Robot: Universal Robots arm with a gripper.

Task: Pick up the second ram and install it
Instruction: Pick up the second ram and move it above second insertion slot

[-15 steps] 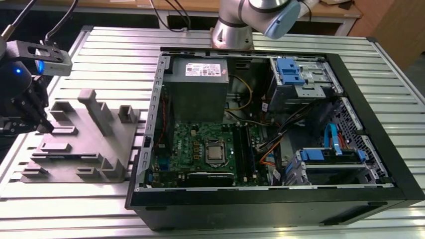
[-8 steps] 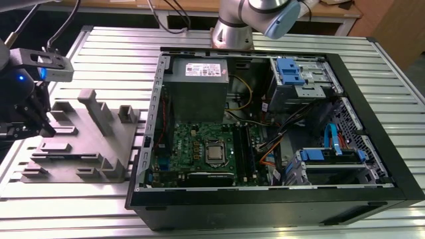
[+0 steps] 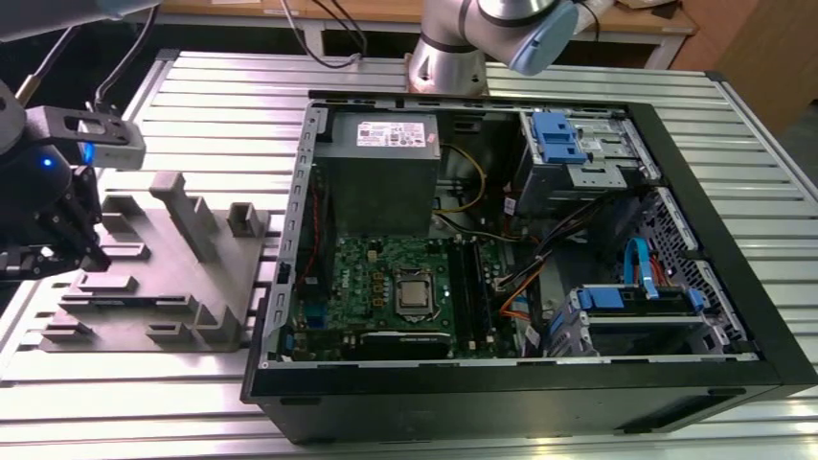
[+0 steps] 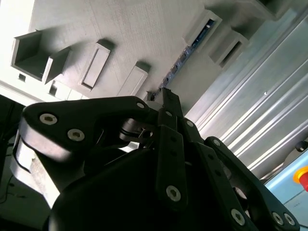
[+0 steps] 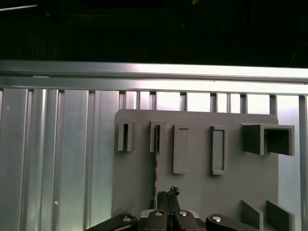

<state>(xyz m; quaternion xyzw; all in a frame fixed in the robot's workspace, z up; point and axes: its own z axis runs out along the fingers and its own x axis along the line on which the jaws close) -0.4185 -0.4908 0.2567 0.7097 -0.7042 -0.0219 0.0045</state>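
Black two-finger claw [image 3: 57,257] at the exterior view's left, fingers pressed together with no gap between the tips and nothing gripped in both wrist views [image 5: 169,193] [image 4: 166,95]. It hangs over a grey moulded holder block with raised slots [image 3: 153,287], which rests on a ribbed aluminium table [image 3: 192,422]. The second ram [image 5: 155,163], a long, narrow, dark memory stick, stands on edge in a slot of the block just beside the fingertips, running away from them [image 4: 185,55]. Well beyond the claw, toward the exterior view's right, lies an open black computer case [image 3: 537,388] containing a green motherboard [image 3: 383,278] and a grey power supply box [image 3: 377,177].
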